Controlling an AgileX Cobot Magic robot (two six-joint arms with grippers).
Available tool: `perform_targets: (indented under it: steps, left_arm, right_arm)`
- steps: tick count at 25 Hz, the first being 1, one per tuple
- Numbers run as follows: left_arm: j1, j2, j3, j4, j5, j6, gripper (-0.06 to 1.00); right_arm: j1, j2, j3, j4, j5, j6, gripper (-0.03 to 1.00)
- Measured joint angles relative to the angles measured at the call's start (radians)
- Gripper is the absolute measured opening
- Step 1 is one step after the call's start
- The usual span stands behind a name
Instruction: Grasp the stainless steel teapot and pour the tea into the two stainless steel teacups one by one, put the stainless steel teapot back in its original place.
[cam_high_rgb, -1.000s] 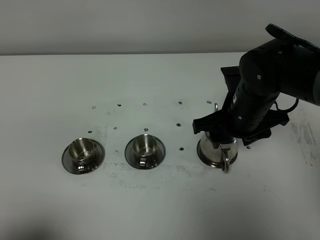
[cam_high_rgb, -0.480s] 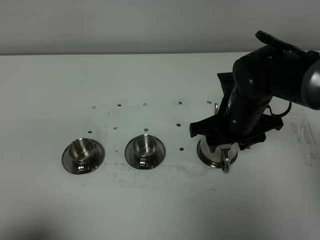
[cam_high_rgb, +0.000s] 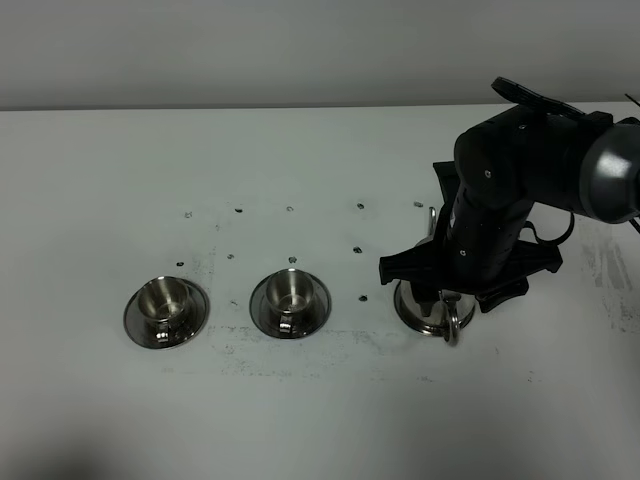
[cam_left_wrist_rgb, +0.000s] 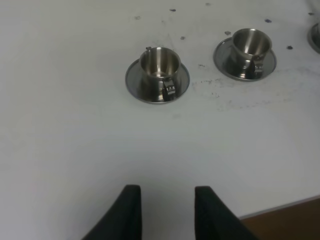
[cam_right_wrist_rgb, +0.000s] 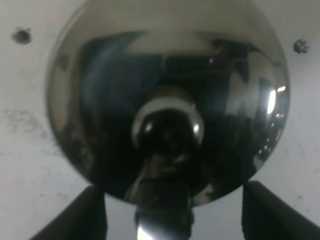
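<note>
The stainless steel teapot (cam_high_rgb: 426, 308) stands upright at the right of the table, with its ring handle (cam_high_rgb: 452, 327) facing the front. My right gripper (cam_high_rgb: 446, 297) hovers just above it. In the right wrist view the teapot (cam_right_wrist_rgb: 90, 100) fills the frame, with the lid knob (cam_right_wrist_rgb: 167, 128) in the centre. The open right gripper (cam_right_wrist_rgb: 175, 222) has one finger (cam_right_wrist_rgb: 92, 214) on each side of the handle (cam_right_wrist_rgb: 162, 215), not touching it. The two teacups (cam_high_rgb: 166, 303) (cam_high_rgb: 289, 296) sit on saucers to the left. The left wrist view shows both cups (cam_left_wrist_rgb: 159, 70) (cam_left_wrist_rgb: 250, 44), with the open, empty left gripper (cam_left_wrist_rgb: 165, 215) well short of them.
The white table (cam_high_rgb: 320, 410) has small dark marks (cam_high_rgb: 289, 209) behind the cups. The rim of a steel saucer (cam_left_wrist_rgb: 315, 37) shows at the edge of the left wrist view. The table's front edge (cam_left_wrist_rgb: 280, 207) lies close to the left gripper.
My right arm has shifted a little to the left and settled lower over the teapot. The teapot and the cups have not moved.
</note>
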Motion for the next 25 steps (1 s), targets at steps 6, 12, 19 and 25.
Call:
perform_targets:
  steps: [6,12,19,25]
  left_arm:
    - [0.0,0.0,0.0,0.005,0.0,0.001,0.27]
    - [0.0,0.0,0.0,0.007,0.0,0.001,0.27]
    - [0.0,0.0,0.0,0.007,0.0,0.0,0.27]
    - [0.0,0.0,0.0,0.007,0.0,0.001,0.27]
  right_arm:
    - [0.0,0.014,0.0,-0.011,-0.015,0.011,0.51]
    - [0.0,0.02,0.0,-0.024,-0.034,0.022,0.47]
    - [0.0,0.02,0.0,-0.029,-0.049,0.022,0.33]
    - [0.0,0.02,0.0,-0.033,-0.056,-0.01,0.19]
